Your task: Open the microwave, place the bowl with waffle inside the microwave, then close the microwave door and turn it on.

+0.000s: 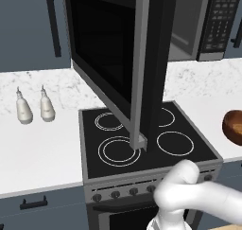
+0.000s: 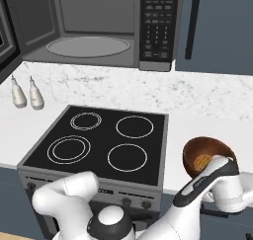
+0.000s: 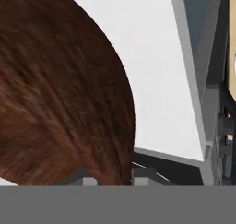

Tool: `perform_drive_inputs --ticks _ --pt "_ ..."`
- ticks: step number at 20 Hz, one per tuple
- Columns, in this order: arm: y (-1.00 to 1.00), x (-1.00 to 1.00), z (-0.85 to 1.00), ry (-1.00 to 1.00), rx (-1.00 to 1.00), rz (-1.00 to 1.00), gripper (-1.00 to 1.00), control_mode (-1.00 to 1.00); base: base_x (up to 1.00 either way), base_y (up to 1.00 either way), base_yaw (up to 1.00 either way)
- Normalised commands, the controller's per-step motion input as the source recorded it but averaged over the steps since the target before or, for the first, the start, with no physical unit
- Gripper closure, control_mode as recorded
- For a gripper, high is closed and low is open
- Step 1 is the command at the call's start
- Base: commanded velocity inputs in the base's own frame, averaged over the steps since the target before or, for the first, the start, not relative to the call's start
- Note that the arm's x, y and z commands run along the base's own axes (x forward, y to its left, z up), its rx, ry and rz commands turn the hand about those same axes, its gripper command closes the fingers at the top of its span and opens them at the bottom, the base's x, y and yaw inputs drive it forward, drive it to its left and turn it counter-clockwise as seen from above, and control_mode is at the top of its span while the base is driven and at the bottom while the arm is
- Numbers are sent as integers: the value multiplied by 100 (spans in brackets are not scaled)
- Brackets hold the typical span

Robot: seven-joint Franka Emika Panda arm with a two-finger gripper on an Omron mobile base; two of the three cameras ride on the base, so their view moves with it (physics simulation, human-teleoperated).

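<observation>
The microwave (image 2: 94, 26) hangs above the stove with its cavity exposed and a glass turntable (image 2: 89, 46) inside. Its keypad (image 2: 157, 26) runs down the right side. The microwave door (image 1: 108, 58) stands swung out wide to the left, over the burners. The reddish-brown bowl (image 2: 205, 147) is tilted at the counter's front right, with the waffle (image 2: 202, 163) showing inside. The bowl (image 1: 234, 126) also peeks in at the right edge. My gripper (image 2: 217, 161) is at the bowl's near rim, shut on it, its fingers mostly hidden. Up close, the bowl's wooden wall (image 3: 55, 89) covers the left.
A black four-ring stovetop (image 2: 104, 140) lies left of the bowl, with oven knobs along its front. Two pale shakers (image 2: 24, 93) stand on the white counter (image 2: 212, 118) left of the stove. The open door's lower corner (image 1: 138, 144) hangs low over the front-left ring.
</observation>
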Motion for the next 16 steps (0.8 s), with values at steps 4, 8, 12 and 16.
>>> perform_drive_inputs --ticks 4,8,12,16 --pt "54 -66 85 -25 7 0 100 -100 0 0 0" --pt "84 -44 95 -37 5 0 100 -100 0 0 0" --pt "98 -42 84 -36 2 2 100 -100 0 0 0" --pt "95 -63 86 -39 -3 11 100 -100 0 0 0"
